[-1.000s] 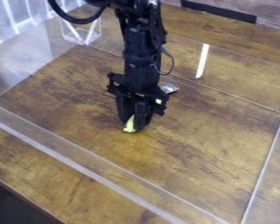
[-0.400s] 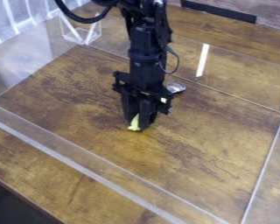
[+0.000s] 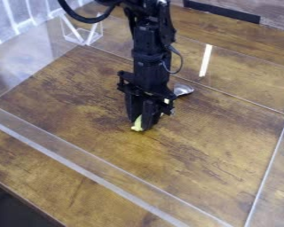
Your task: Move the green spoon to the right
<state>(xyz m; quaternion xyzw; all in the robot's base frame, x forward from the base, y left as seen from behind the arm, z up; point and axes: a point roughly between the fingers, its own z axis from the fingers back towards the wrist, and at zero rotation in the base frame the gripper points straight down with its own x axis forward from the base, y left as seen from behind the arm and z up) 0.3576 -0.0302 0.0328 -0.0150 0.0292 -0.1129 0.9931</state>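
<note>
1. A black robot arm (image 3: 148, 35) reaches down from the top of the view, its tool (image 3: 141, 117) pointing straight down at a wooden tabletop (image 3: 216, 142).
2. The tool's fingers are drawn partway together and are clamped on the spoon (image 3: 138, 125), with the yellow-green handle showing between and just below the fingertips.
3. The spoon's lower end is at or just above the wood; whether it touches cannot be told.
4. A small silvery part, seemingly the spoon's bowl, sticks out to the right of the tool, level with its upper fingers.
5. The spoon sits near the middle of the tabletop, a little left of centre.
6. A low clear wall (image 3: 132, 190) runs around the wooden surface, along the front and the right side.
7. A clear plastic stand (image 3: 82, 34) is at the upper left, well apart from the tool.
</note>
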